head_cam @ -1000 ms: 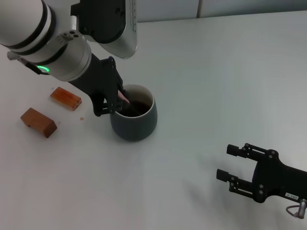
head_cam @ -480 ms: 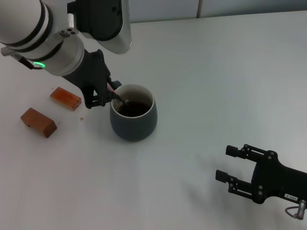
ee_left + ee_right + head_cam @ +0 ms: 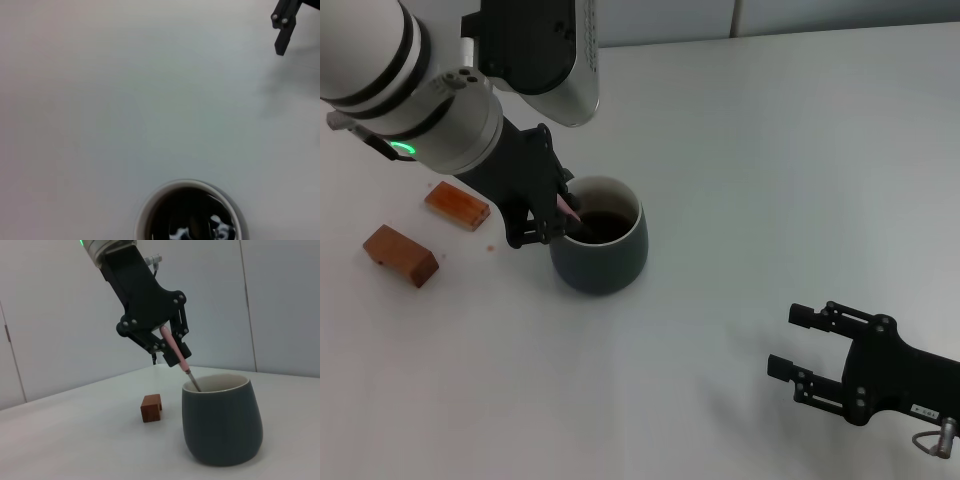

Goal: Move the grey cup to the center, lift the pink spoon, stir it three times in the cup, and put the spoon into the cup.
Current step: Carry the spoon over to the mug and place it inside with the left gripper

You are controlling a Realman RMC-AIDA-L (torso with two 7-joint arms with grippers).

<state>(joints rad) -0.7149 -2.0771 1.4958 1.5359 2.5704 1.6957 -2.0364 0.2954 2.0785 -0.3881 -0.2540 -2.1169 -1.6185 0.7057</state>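
The grey cup [image 3: 607,264] stands left of the table's middle with dark liquid [image 3: 608,224] inside. My left gripper [image 3: 552,212] hangs at the cup's left rim, shut on the pink spoon [image 3: 569,206]. The spoon tilts down into the cup, its metal end under the liquid. In the right wrist view the spoon's pink handle [image 3: 174,349] shows between the left gripper's fingers [image 3: 165,353], and its neck enters the cup [image 3: 222,425]. The left wrist view looks down on the cup's rim [image 3: 165,189]. My right gripper [image 3: 786,340] rests open at the front right, holding nothing.
Two brown wooden blocks [image 3: 457,204] [image 3: 400,254] lie left of the cup, one of them showing as a block [image 3: 151,407] in the right wrist view. A right gripper finger [image 3: 283,29] shows far off in the left wrist view. The table [image 3: 770,150] is white.
The left gripper shifted slightly at the cup's rim, carrying the spoon's end around in the liquid. The cup and right arm stayed put.
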